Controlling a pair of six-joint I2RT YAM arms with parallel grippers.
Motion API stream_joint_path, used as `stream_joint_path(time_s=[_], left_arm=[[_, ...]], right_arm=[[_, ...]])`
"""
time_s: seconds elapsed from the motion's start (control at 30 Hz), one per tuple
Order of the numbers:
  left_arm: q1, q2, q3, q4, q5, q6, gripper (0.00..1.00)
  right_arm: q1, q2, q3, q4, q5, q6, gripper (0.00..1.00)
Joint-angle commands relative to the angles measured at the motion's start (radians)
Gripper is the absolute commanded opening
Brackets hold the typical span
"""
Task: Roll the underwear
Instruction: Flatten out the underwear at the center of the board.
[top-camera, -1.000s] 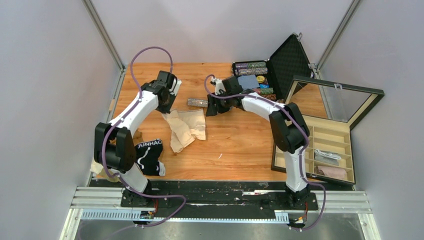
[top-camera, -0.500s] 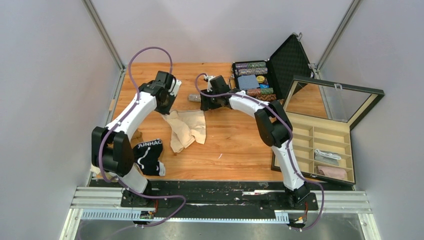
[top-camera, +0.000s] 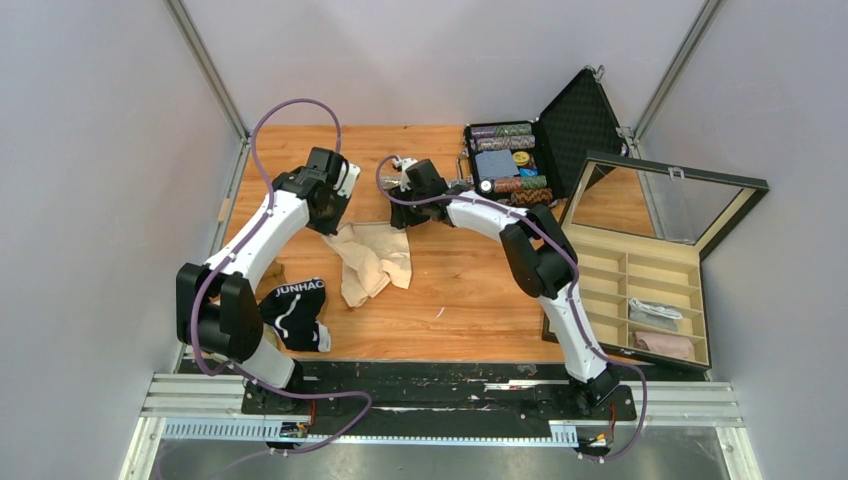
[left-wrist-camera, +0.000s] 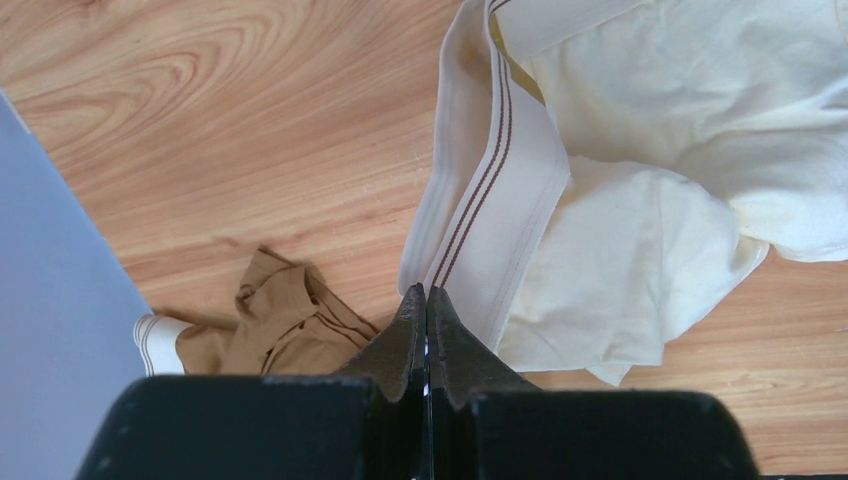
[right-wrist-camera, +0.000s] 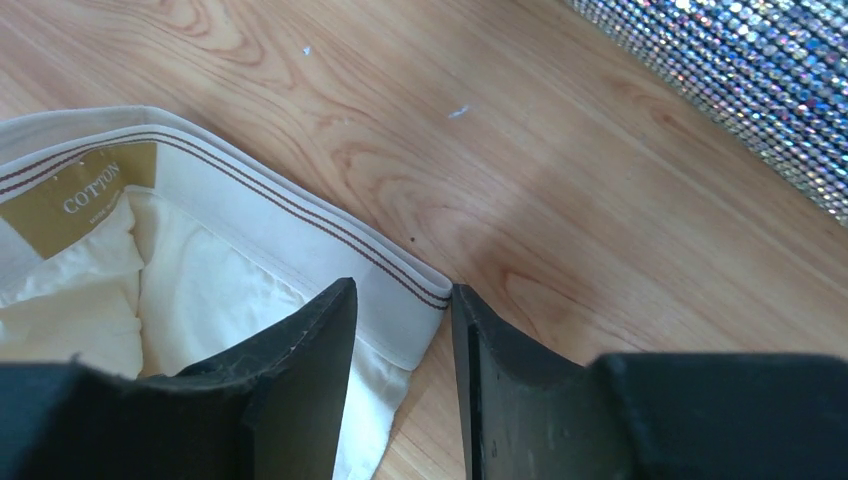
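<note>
The cream underwear lies crumpled mid-table, its striped white waistband toward the back. My left gripper is at its back left corner. In the left wrist view the left gripper is shut, with the waistband end at its tips. My right gripper is at the back right corner. In the right wrist view the right gripper is open and straddles the waistband corner. Black "JUNHAO" underwear lies front left. Brown underwear lies by the left wall.
The glittery silver object lies just behind the right gripper. An open black case with colourful items stands at the back. A wooden compartment box with a raised glass lid sits at the right and holds rolled garments.
My right gripper has moved left past the glittery silver object to the cream underwear's back right corner. My left gripper has stayed at the back left corner, shifting only slightly.
</note>
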Motion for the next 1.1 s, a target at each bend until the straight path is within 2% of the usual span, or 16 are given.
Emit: stream_joint_path(time_s=[0.0,0.3,0.5,0.63,0.83,1.07], left_arm=[[0.008,-0.043,-0.005,0.018,0.009,-0.023,0.0],[0.013,-0.038,-0.003,0.022,0.01,-0.023,0.0],[0.022,-0.035,-0.013,0.029,0.004,-0.014,0.0],[0.03,-0.027,-0.015,0.046,-0.002,0.009,0.0],[0.033,-0.023,-0.019,0.137,-0.031,0.08,0.0],[0.033,-0.168,-0.109,0.464,0.04,0.173,0.0]], right_arm=[[0.013,0.011,-0.044,-0.031,-0.013,0.004,0.39],[0.004,0.014,-0.031,-0.02,0.059,-0.013,0.36],[-0.001,0.021,-0.044,-0.008,0.068,-0.036,0.21],[-0.009,-0.003,-0.043,0.002,0.104,-0.087,0.0],[-0.072,-0.226,-0.085,0.03,0.07,-0.239,0.0],[-0.108,-0.488,-0.245,0.041,0.035,-0.372,0.0]])
